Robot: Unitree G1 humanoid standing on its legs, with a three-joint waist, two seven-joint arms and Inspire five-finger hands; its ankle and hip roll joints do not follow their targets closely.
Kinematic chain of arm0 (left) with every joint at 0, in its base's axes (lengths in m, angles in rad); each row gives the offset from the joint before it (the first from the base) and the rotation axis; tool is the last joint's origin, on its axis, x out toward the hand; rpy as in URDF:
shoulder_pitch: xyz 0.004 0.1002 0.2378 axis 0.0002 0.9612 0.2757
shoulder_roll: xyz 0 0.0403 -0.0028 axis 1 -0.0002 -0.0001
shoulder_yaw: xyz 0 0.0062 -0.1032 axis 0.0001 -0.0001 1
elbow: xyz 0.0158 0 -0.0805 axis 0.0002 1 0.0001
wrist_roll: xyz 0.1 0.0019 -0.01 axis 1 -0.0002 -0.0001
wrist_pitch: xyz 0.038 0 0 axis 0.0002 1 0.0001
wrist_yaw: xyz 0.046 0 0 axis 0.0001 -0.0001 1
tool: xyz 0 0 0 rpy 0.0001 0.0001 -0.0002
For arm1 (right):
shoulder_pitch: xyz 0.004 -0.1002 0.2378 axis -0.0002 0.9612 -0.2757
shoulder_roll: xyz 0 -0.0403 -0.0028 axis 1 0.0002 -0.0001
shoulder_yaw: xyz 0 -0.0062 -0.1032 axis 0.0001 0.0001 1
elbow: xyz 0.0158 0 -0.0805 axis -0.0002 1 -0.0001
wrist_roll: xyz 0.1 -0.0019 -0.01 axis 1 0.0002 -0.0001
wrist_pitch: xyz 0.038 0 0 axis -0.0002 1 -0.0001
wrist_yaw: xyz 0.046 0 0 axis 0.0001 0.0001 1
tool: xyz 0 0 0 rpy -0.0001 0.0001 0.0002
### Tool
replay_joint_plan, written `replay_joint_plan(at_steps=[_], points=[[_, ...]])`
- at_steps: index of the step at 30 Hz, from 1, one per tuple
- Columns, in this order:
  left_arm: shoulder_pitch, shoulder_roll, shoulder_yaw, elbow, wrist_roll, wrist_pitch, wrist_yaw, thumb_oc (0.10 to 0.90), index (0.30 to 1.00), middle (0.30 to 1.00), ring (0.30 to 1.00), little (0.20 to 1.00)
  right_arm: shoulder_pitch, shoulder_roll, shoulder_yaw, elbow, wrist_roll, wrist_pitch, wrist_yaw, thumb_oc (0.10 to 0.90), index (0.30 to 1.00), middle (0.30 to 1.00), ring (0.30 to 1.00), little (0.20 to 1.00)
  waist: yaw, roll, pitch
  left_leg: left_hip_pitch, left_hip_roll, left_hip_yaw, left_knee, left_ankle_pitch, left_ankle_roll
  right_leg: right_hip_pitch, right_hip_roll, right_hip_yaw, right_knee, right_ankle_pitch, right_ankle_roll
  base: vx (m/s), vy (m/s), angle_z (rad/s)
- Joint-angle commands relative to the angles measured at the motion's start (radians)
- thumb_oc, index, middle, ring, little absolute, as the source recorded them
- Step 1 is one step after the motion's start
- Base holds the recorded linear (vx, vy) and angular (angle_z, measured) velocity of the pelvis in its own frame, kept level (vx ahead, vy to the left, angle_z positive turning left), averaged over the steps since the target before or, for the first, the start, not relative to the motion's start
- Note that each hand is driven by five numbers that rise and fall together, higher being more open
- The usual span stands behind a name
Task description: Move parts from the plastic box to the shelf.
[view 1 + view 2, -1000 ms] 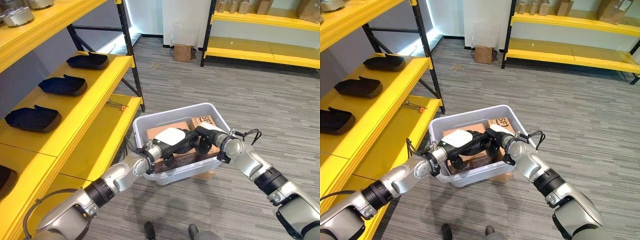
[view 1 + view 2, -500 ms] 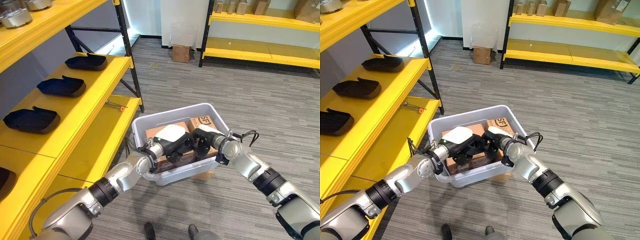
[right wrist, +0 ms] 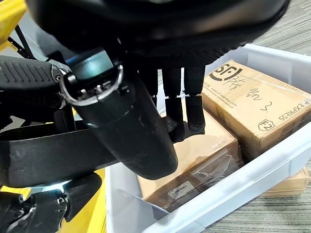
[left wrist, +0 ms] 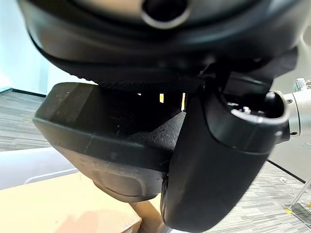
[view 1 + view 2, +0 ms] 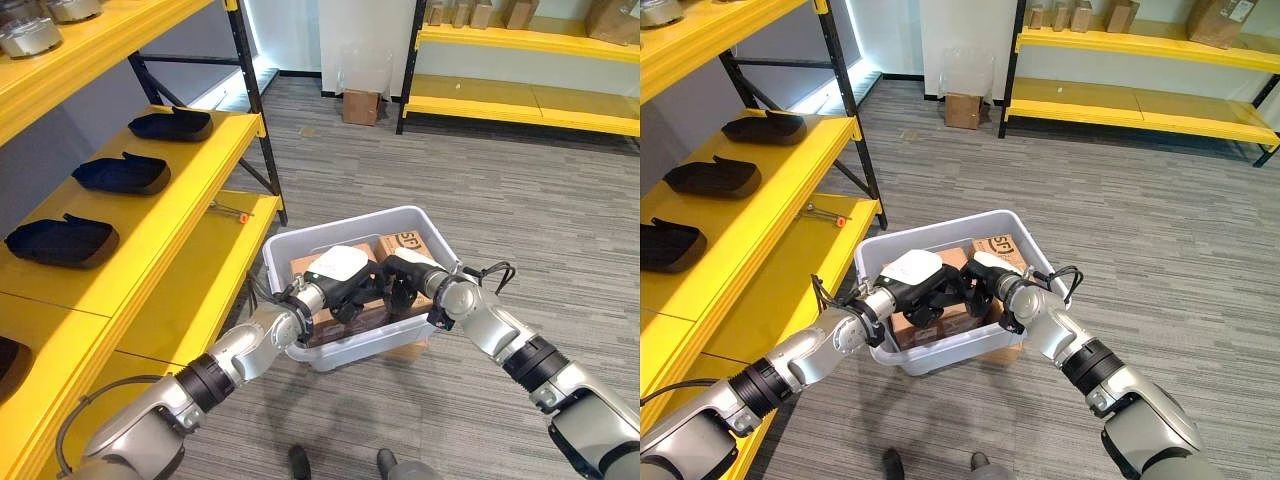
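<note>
Handover step, right to left: my left hand [image 5: 345, 283] and right hand [image 5: 405, 278] clasp a black part [image 5: 950, 290] above the plastic box [image 5: 300, 240]; next my right hand must let go of it.

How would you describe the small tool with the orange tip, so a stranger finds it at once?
Look at the yellow shelf rack at the left, then its lower board beside the grey plastic box. The thin metal tool lies there alone, orange-tipped, unlike the black moulded parts on the board above.
</note>
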Motion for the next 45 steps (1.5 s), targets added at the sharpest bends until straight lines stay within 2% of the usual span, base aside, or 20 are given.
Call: replay_joint_plan(at_steps=[1, 5, 8, 9, 12, 16, 21, 26, 28, 30, 31, 32, 35, 39, 41, 43, 45], points=[[-0.083, -0.048, 0.024, 0.041, 0.013, -0.071, 0.070, 0.400, 0.300, 0.300, 0.300, 0.300, -0.215, 0.037, -0.061, -0.039, 0.023, -0.109, -0.092, 0.400, 0.300, 0.300, 0.300, 0.300, 0.013, -0.014, -0.117, 0.094, 0.099, 0.027, -0.008, -0.114, -0.049, -0.087, -0.004, -0.023, 0.048, 0.032, 0.010, 0.00, 0.000, 0.00], [-0.079, -0.041, 0.040, 0.043, 0.015, -0.082, 0.086, 0.400, 0.300, 0.300, 0.300, 0.300, -0.217, 0.036, -0.064, -0.036, 0.039, -0.113, -0.097, 0.400, 0.300, 0.300, 0.300, 0.300, 0.012, -0.016, -0.121, 0.100, 0.095, 0.039, -0.008, -0.122, -0.049, -0.084, -0.008, -0.024, 0.019, 0.050, 0.016, 0.00, 0.003, -0.06], [-0.070, -0.042, 0.050, 0.044, 0.012, -0.097, 0.099, 0.400, 0.300, 0.300, 0.300, 0.300, -0.211, 0.042, -0.076, -0.040, 0.079, -0.122, -0.139, 0.400, 0.300, 0.300, 0.300, 0.300, 0.012, -0.017, -0.124, 0.104, 0.092, 0.046, -0.008, -0.126, -0.048, -0.081, -0.009, -0.022, 0.006, 0.058, 0.018, 0.01, 0.003, -0.12], [-0.070, -0.046, 0.050, 0.044, 0.014, -0.098, 0.104, 0.400, 0.300, 0.300, 0.300, 0.300, -0.212, 0.050, -0.082, -0.045, 0.101, -0.123, -0.170, 0.900, 1.000, 1.000, 1.000, 1.000, 0.012, -0.016, -0.125, 0.109, 0.089, 0.046, -0.008, -0.138, -0.047, -0.073, -0.010, -0.021, -0.003, 0.053, 0.020, 0.00, 0.004, -0.06], [-0.070, -0.049, 0.051, 0.045, 0.014, -0.095, 0.107, 0.400, 0.300, 0.300, 0.300, 0.300, -0.209, 0.062, -0.096, -0.060, 0.141, -0.131, -0.212, 0.900, 1.000, 1.000, 1.000, 1.000, 0.012, -0.014, -0.125, 0.109, 0.088, 0.046, -0.008, -0.138, -0.046, -0.074, -0.010, -0.020, -0.005, 0.057, 0.020, 0.00, 0.000, 0.00], [-0.070, -0.050, 0.058, 0.042, 0.010, -0.093, 0.105, 0.400, 0.300, 0.300, 0.300, 0.300, -0.203, 0.079, -0.127, -0.084, 0.162, -0.106, -0.223, 0.900, 1.000, 1.000, 1.000, 1.000, 0.012, -0.014, -0.124, 0.111, 0.085, 0.048, -0.008, -0.134, -0.044, -0.075, -0.011, -0.020, -0.004, 0.062, 0.019, 0.01, 0.004, 0.00], [-0.072, -0.056, 0.055, 0.039, 0.017, -0.080, 0.110, 0.400, 0.300, 0.300, 0.300, 0.300, -0.180, 0.097, -0.147, -0.111, 0.246, -0.132, -0.271, 0.900, 1.000, 1.000, 1.000, 1.000, 0.010, -0.014, -0.123, 0.114, 0.083, 0.047, -0.008, -0.136, -0.041, -0.073, -0.012, -0.018, -0.001, 0.061, 0.019, -0.01, -0.001, 0.00], [-0.067, -0.055, 0.065, 0.033, 0.013, -0.073, 0.114, 0.400, 0.300, 0.300, 0.300, 0.300, -0.151, 0.118, -0.197, -0.168, 0.334, -0.190, -0.317, 0.900, 1.000, 1.000, 1.000, 1.000, 0.009, -0.011, -0.123, 0.117, 0.082, 0.044, -0.008, -0.139, -0.039, -0.071, -0.011, -0.015, -0.004, 0.061, 0.019, 0.00, 0.000, 0.00], [-0.060, -0.057, 0.079, 0.027, 0.019, -0.072, 0.116, 0.400, 0.300, 0.300, 0.300, 0.300, -0.128, 0.117, -0.235, -0.220, 0.383, -0.207, -0.306, 0.900, 1.000, 1.000, 1.000, 1.000, 0.007, -0.010, -0.123, 0.118, 0.082, 0.042, -0.008, -0.140, -0.039, -0.069, -0.012, -0.015, -0.007, 0.061, 0.021, 0.00, 0.000, 0.00], [-0.058, -0.057, 0.082, 0.028, 0.020, -0.072, 0.119, 0.400, 0.300, 0.300, 0.300, 0.300, -0.120, 0.117, -0.242, -0.236, 0.414, -0.197, -0.296, 0.900, 1.000, 1.000, 1.000, 1.000, 0.006, -0.010, -0.124, 0.117, 0.081, 0.041, -0.008, -0.140, -0.040, -0.069, -0.012, -0.015, -0.007, 0.061, 0.022, 0.00, 0.000, 0.00], [-0.055, -0.060, 0.090, 0.033, 0.027, -0.073, 0.125, 0.400, 0.300, 0.300, 0.300, 0.300, -0.101, 0.115, -0.259, -0.277, 0.480, -0.154, -0.280, 0.900, 1.000, 1.000, 1.000, 1.000, 0.004, -0.010, -0.122, 0.118, 0.082, 0.041, -0.008, -0.140, -0.040, -0.069, -0.013, -0.015, -0.006, 0.061, 0.022, 0.00, 0.000, 0.00], [-0.054, -0.061, 0.089, 0.033, 0.027, -0.072, 0.126, 0.400, 0.300, 0.300, 0.300, 0.300, -0.098, 0.114, -0.261, -0.283, 0.485, -0.151, -0.280, 0.900, 1.000, 1.000, 1.000, 1.000, 0.004, -0.010, -0.122, 0.118, 0.083, 0.041, -0.008, -0.139, -0.040, -0.068, -0.013, -0.015, -0.006, 0.060, 0.021, 0.00, 0.000, 0.00], [-0.031, -0.051, 0.116, 0.025, 0.037, -0.072, 0.161, 0.400, 0.300, 0.300, 0.300, 0.300, -0.040, 0.097, -0.311, -0.394, 0.608, -0.153, -0.331, 0.900, 1.000, 1.000, 1.000, 1.000, 0.000, -0.012, -0.122, 0.116, 0.083, 0.042, -0.008, -0.140, -0.040, -0.070, -0.012, -0.016, -0.002, 0.055, 0.022, 0.00, 0.000, 0.00], [-0.002, -0.031, 0.158, 0.002, 0.049, -0.090, 0.200, 0.400, 0.300, 0.300, 0.300, 0.300, 0.061, 0.075, -0.423, -0.506, 0.839, -0.209, -0.357, 0.900, 1.000, 1.000, 1.000, 1.000, -0.012, -0.014, -0.123, 0.115, 0.083, 0.045, -0.008, -0.142, -0.039, -0.073, -0.011, -0.011, -0.002, 0.056, 0.024, 0.00, 0.000, 0.00], [0.023, -0.022, 0.184, -0.023, 0.064, -0.098, 0.204, 0.400, 0.300, 0.300, 0.300, 0.300, 0.130, 0.071, -0.486, -0.534, 0.943, -0.241, -0.327, 0.900, 1.000, 1.000, 1.000, 1.000, -0.016, -0.015, -0.120, 0.112, 0.085, 0.043, -0.008, -0.142, -0.039, -0.076, -0.010, -0.011, 0.001, 0.055, 0.024, -0.04, -0.035, -0.03], [0.042, -0.014, 0.197, -0.039, 0.068, -0.087, 0.221, 0.400, 0.300, 0.300, 0.300, 0.300, 0.202, 0.091, -0.534, -0.546, 1.124, -0.318, -0.225, 0.900, 1.000, 1.000, 1.000, 1.000, -0.019, -0.014, -0.120, 0.111, 0.086, 0.041, -0.008, -0.143, -0.037, -0.074, -0.012, -0.014, -0.003, 0.054, 0.024, -0.04, -0.040, -0.05], [0.057, -0.005, 0.213, -0.033, 0.074, -0.106, 0.235, 0.400, 0.300, 0.300, 0.300, 0.300, 0.275, 0.116, -0.586, -0.579, 1.249, -0.363, -0.113, 0.900, 1.000, 1.000, 1.000, 1.000, -0.022, -0.013, -0.122, 0.110, 0.088, 0.041, -0.008, -0.144, -0.039, -0.074, -0.013, -0.016, -0.008, 0.057, 0.028, -0.01, -0.042, -0.06]])
